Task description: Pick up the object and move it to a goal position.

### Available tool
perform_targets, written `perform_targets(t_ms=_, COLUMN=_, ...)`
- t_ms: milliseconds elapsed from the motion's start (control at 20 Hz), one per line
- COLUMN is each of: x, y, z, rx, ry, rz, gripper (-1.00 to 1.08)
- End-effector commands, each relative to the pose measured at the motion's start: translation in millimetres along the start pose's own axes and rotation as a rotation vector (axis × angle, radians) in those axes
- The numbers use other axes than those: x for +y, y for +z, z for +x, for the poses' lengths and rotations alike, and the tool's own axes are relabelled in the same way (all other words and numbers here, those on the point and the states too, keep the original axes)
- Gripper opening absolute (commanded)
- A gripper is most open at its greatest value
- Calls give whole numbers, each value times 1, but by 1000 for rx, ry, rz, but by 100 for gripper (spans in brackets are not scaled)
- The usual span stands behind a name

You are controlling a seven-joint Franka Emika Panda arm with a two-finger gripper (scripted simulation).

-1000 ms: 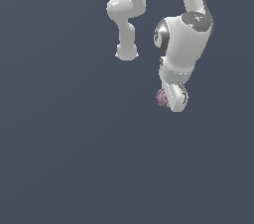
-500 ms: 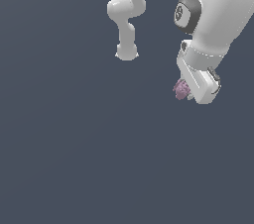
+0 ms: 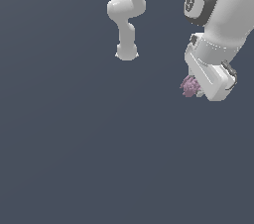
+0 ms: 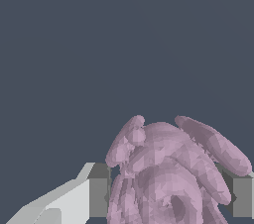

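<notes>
Transport is the step we judge to be in hand: our white two-fingered gripper (image 3: 194, 88) is clenched on the small, lumpy pink-purple clump (image 3: 189, 86), and we see no surface touching it. In the exterior view the clump pokes out from the fingertip end of the white hand, toward that view's left, high on that view's right side. The arm's white base column (image 3: 126, 49) stands well apart, further to the exterior view's left.

The wrist view gives us the grasp more plainly. There the bumpy clump (image 4: 171, 176) fills the space between the two grey finger pads (image 4: 98, 191), one pad on each flank, with several rounded lobes spilling out past the pads. The pads appear to press against its sides, though we cannot tell how much of the clump sits behind the contact line.

Everything around is a flat, dark grey-blue ground (image 3: 74, 143); we see no marker for the goal position in either view, so we cannot say how far the carry has to go.

For the next move we judge that the hold must be kept firm while the arm carries the clump onward. Its irregular, knobbly surface could let it rotate or slip between the flat pads, so a smooth, unhurried motion without sudden wrist turns seems wise.
</notes>
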State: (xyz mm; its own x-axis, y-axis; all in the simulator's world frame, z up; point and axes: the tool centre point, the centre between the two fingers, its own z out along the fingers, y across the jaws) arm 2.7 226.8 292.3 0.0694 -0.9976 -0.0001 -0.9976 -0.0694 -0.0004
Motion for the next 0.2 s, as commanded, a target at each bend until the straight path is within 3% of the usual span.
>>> perform_targets(t_ms=0, x=-1, y=-1, z=-1, rx=0, ry=0, rz=0, gripper=-100)
perform_targets(t_ms=150, x=-1, y=0, z=0, rx=0, ry=0, rz=0, gripper=-100)
